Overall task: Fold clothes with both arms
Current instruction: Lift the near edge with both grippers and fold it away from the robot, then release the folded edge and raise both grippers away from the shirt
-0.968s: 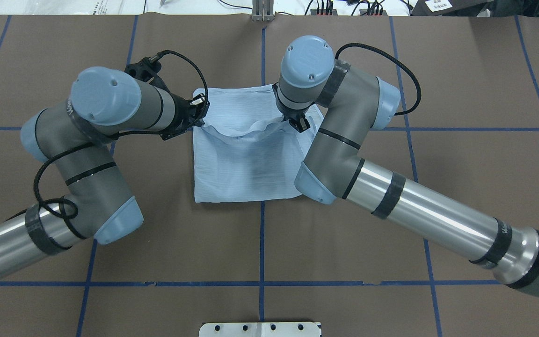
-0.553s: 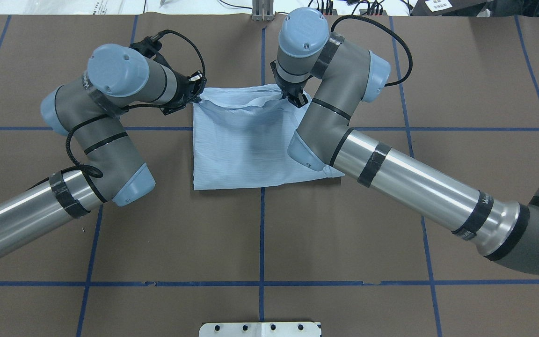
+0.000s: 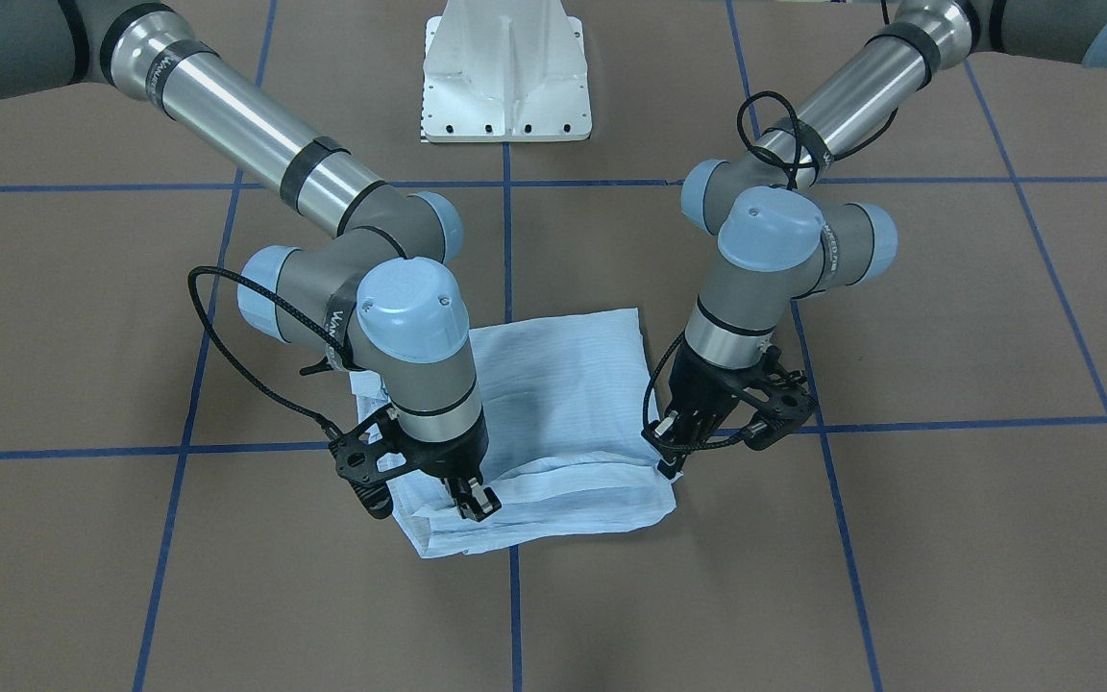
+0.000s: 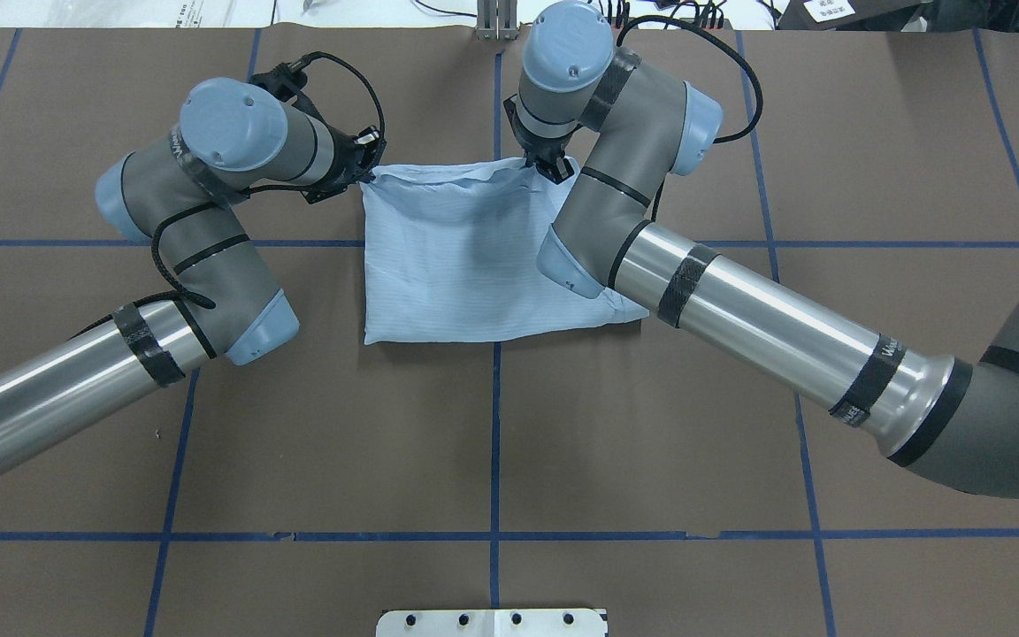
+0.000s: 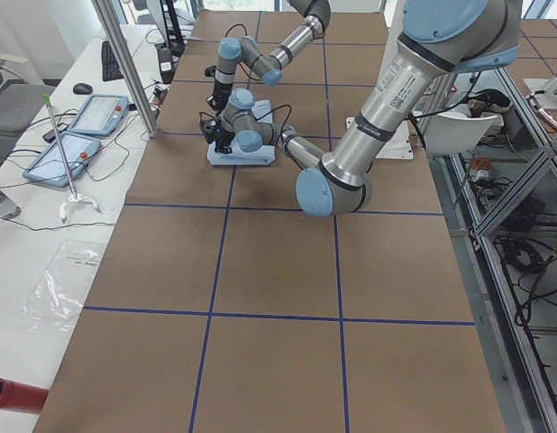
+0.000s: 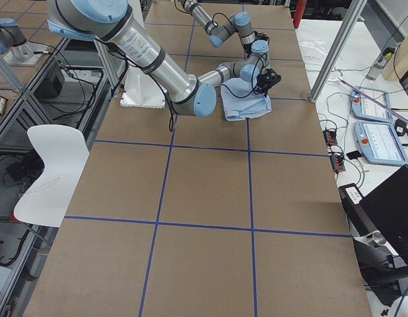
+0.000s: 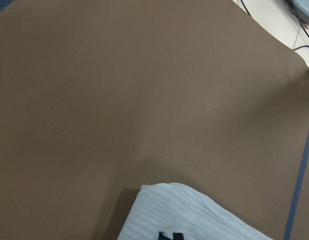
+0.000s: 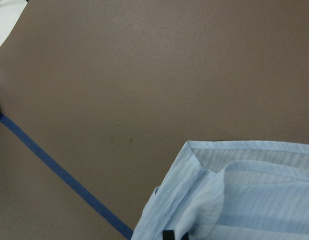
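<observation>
Nearest the robot, the white pedestal point(image 4: 492, 622) sits at the edge of the brown worktop point(image 4: 651, 442), which is crossed by blue tape lines point(image 4: 494, 442). Beyond it, the left arm point(image 4: 76, 389) and right arm point(image 4: 766, 323) reach forward from either side. Between them the pale-blue shirt point(image 4: 456, 274) lies folded into a rough rectangle over the centre line, its near edge flat on the worktop. At the far edge, the left gripper point(image 4: 368, 172) is pinched closed on one corner. The right gripper point(image 4: 555, 170) is pinched closed on the other, and the cloth between them is rumpled.
</observation>
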